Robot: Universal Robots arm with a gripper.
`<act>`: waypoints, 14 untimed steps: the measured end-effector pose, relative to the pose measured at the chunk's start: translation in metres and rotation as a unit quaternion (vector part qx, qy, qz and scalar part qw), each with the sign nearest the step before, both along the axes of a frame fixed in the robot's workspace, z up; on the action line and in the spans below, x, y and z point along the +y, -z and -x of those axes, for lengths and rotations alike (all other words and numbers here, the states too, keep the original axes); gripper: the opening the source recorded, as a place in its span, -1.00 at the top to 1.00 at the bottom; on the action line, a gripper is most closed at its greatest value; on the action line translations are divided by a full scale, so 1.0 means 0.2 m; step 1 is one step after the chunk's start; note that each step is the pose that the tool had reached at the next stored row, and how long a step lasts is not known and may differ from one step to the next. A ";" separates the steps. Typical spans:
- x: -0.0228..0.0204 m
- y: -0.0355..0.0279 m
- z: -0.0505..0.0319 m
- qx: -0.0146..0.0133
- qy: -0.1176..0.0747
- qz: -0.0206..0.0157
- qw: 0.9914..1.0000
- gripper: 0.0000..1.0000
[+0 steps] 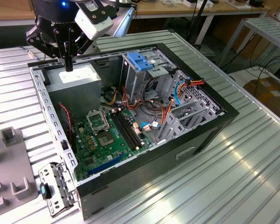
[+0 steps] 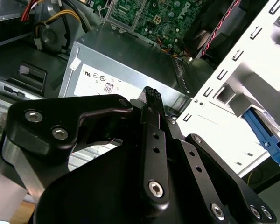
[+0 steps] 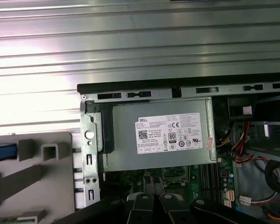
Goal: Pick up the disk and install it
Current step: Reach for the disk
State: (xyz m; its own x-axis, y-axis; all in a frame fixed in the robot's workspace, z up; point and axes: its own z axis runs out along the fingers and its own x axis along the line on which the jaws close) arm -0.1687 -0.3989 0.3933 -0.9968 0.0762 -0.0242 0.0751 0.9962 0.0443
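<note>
Hand [image 2: 151,93] with its black linkage close to the lens, fingers pressed together, nothing pinched. Just below its tips sits a grey power-supply box [image 3: 161,135], in a corner of the open computer case [image 1: 177,154] on the ribbed counter [image 1: 252,186]. Disk [image 3: 2,152]: a blue rail edge at the grey holder [image 3: 60,186], outside the case, off to the hand's side and well apart from it.

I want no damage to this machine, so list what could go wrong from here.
1. The shut end effector hangs just above the power supply box, close to the case wall. A careless descent or sideways move could strike either one.
2. Loose cables lie beside the drive cage. They could snag on anything brought in there.
</note>
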 end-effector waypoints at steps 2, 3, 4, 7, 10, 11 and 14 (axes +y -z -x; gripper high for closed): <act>0.000 0.000 0.004 0.000 0.000 0.000 1.000 0.79; 0.000 0.000 0.005 0.000 0.000 0.000 1.000 0.79; 0.000 0.000 0.006 0.000 0.000 0.000 1.000 0.79; 0.000 0.000 0.011 0.000 0.000 0.000 1.000 0.79; 0.000 0.000 0.018 0.000 0.000 0.000 1.000 0.79; 0.000 0.000 0.019 0.000 0.000 0.000 1.000 0.79; 0.000 0.000 0.024 0.000 0.000 0.000 1.000 0.79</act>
